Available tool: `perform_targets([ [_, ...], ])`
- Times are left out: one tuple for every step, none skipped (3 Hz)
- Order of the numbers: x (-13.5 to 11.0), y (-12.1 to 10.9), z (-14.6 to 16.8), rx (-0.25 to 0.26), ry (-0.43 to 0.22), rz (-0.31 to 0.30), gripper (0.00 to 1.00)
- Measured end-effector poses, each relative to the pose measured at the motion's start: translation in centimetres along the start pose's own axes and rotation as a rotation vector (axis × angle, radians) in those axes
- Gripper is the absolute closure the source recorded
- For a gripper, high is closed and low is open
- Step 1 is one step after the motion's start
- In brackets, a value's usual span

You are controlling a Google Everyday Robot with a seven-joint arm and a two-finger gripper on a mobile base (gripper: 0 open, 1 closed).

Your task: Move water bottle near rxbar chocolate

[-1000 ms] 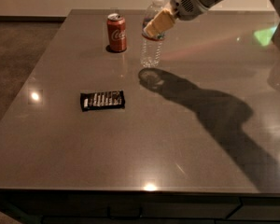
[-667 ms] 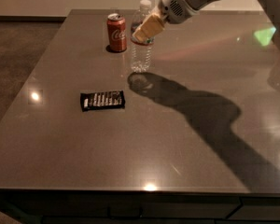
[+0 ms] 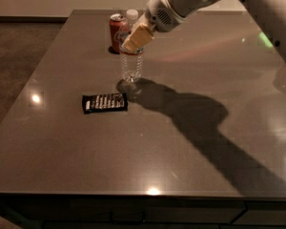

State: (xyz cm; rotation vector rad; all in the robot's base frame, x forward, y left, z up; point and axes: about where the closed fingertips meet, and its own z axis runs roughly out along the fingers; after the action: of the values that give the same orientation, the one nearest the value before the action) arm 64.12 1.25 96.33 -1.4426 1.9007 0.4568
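Observation:
The water bottle (image 3: 131, 63) is a clear plastic bottle with a white cap. It stands upright just above or on the dark table, a little right of and behind the rxbar chocolate (image 3: 104, 102). The bar is flat, black-wrapped with white lettering, and lies on the table. My gripper (image 3: 135, 38) reaches in from the upper right and is shut on the bottle's upper half, its tan fingers (image 3: 139, 35) covering the label.
A red soda can (image 3: 116, 32) stands at the back of the table, just behind the bottle. The arm casts a long shadow (image 3: 195, 123) across the table's right half. The table's front edge (image 3: 143, 193) is near the bottom.
My gripper has carried the water bottle left and toward the front, from beside the soda can to a spot close to the rxbar chocolate.

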Motion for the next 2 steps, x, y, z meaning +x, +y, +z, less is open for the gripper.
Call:
perform_targets([
  [-0.17,0.66,0.99,-0.029,0.008,-0.014,1.00],
  [-0.14,1.10,1.61,-0.057,0.015,-0.019,1.00],
])
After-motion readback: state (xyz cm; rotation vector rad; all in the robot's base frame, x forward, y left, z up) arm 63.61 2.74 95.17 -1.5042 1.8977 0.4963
